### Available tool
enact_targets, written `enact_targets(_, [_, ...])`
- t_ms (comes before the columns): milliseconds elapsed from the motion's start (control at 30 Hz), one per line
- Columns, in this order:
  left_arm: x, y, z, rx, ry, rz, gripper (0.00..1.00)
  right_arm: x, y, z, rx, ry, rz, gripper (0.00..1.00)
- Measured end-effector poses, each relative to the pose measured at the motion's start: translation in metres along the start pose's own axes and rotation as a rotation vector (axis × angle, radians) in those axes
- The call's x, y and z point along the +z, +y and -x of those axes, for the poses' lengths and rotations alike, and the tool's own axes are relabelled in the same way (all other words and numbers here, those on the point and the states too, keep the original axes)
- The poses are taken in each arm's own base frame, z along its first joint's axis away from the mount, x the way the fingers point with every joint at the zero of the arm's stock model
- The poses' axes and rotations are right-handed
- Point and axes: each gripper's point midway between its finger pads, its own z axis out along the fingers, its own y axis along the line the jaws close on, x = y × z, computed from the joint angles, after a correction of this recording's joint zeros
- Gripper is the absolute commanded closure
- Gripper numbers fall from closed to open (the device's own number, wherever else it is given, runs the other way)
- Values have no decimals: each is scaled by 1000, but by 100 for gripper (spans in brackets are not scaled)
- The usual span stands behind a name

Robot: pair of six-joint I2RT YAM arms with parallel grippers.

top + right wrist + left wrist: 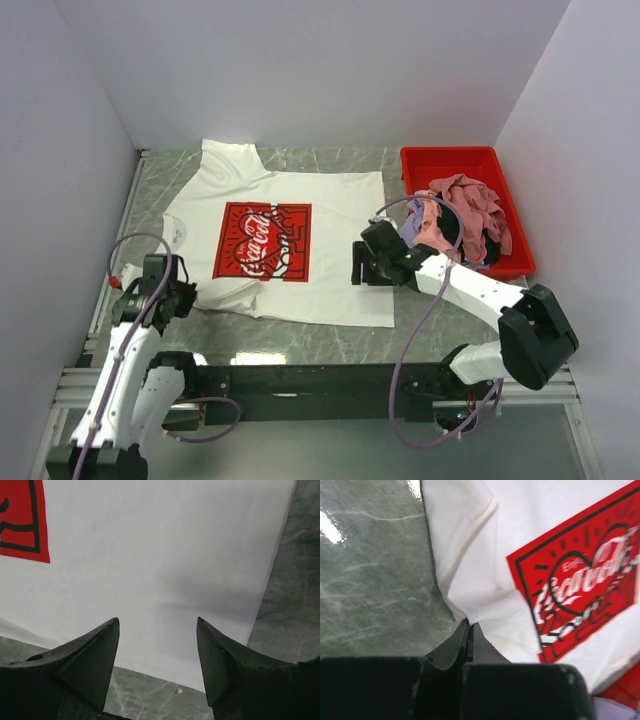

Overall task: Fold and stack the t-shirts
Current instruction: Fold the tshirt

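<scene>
on the table [330, 345], one tee [340, 210] flat, unfolded
left claw [470, 629] pinches its edge, right claw [158, 630] wide; more tees [465, 205] in bin [455, 160]

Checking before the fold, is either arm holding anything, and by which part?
The left gripper pinches the white Coca-Cola t-shirt at its edge by the near sleeve. The right gripper is open over it, holding nothing.

One white t-shirt [340, 205] is lying spread out, one red bin [450, 158] is holding a heap of tees [468, 205] too tangled to count, and two arms are reaching in, the left arm [122, 372] and the right arm [470, 287].
</scene>
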Motion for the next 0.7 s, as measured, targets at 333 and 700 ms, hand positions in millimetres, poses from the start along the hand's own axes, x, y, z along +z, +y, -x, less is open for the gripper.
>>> enact_targets(333, [-36, 11, 17, -171, -90, -22, 99, -29, -24, -28, 69, 19, -31, 30])
enact_targets(700, [-58, 10, 25, -205, -118, -82, 99, -43, -67, -103, 175, 169, -127, 32])
